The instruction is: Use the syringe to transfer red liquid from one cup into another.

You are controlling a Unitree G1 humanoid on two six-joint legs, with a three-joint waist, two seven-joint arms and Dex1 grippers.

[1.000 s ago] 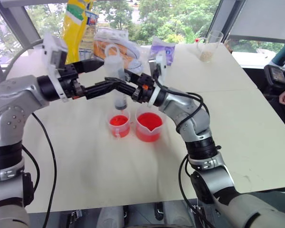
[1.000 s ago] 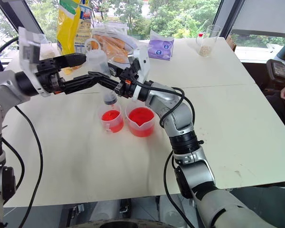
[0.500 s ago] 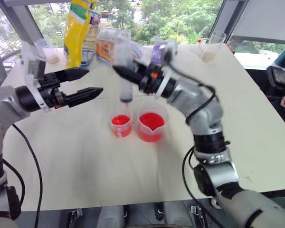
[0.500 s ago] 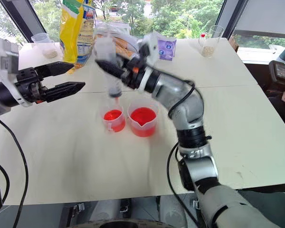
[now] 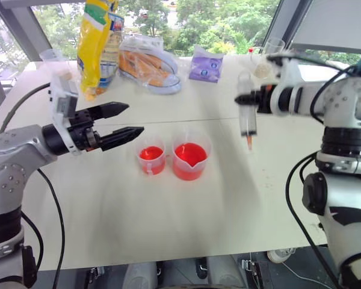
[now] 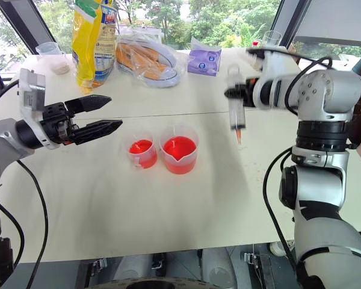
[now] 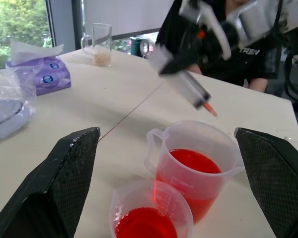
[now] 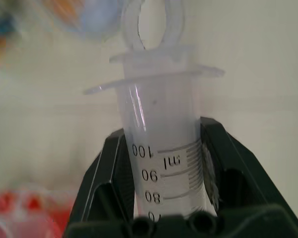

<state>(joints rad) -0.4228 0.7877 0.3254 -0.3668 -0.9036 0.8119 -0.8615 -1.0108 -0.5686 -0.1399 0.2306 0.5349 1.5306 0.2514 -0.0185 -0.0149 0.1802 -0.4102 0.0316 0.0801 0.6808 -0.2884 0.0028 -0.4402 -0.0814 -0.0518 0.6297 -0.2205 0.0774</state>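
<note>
Gripping syringe (image 5: 248,123) | right gripper (image 5: 260,98) (tip down) | beside beaker (image 5: 190,159)

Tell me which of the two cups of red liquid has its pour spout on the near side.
The wider beaker, on the robot's right of the pair. Its rim dips into a spout; the narrower cup beside it has its spout on the far side.

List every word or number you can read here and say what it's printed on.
"100", "90", "80" and "ml": on the syringe barrel.
"TREV": partly hidden lettering on a person's dark shirt.
Print on the yellow bag and the purple tissue pack: too small to read.
</note>
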